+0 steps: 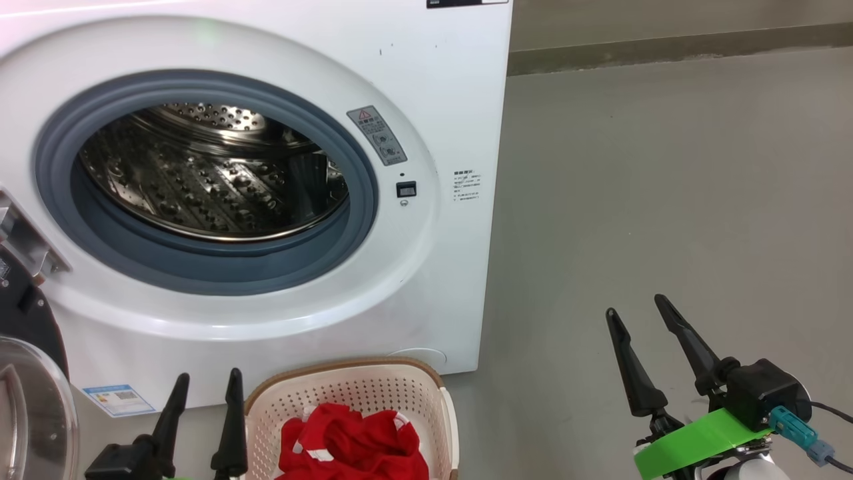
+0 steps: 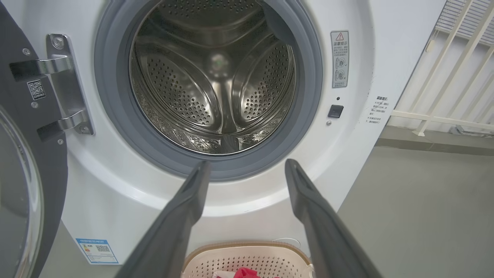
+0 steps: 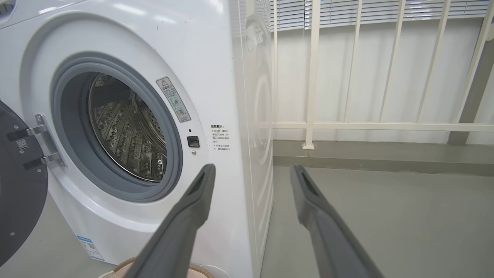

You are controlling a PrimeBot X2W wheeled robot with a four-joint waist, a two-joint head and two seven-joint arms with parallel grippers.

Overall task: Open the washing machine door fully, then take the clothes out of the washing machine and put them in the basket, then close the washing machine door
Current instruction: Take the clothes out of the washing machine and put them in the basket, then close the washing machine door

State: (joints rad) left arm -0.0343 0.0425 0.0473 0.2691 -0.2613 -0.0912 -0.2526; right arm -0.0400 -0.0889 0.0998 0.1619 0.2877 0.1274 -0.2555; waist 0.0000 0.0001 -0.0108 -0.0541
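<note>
At the foot of the washer (image 1: 426, 80), head view: the drum (image 1: 213, 173) in the upper left gapes bare, and we judge the unloading done. The clothes (image 1: 353, 447), red with white trim, lie heaped in the basket (image 1: 373, 400) at bottom centre, parked just before the machine so the carry from drum to basket is short. The door (image 1: 26, 320) hangs swung out at the lower left edge, clear of the opening. The left gripper (image 1: 208, 379) stands at bottom left, just beside the basket, its claw wide and empty. The right gripper (image 1: 634, 307) hangs at lower right over the floor (image 1: 666, 167), well apart from the washer, claw likewise wide, holding nothing.

Left wrist view: we look between the spread fingers (image 2: 181, 216) straight into the drum, no cloth in sight. The door's hinge (image 2: 65, 85) shows at left, the basket rim at bottom.

Right wrist view: spread fingers point at the washer's corner, a white railing (image 3: 312, 77) behind. Closing the door, we reckon, is what remains.
</note>
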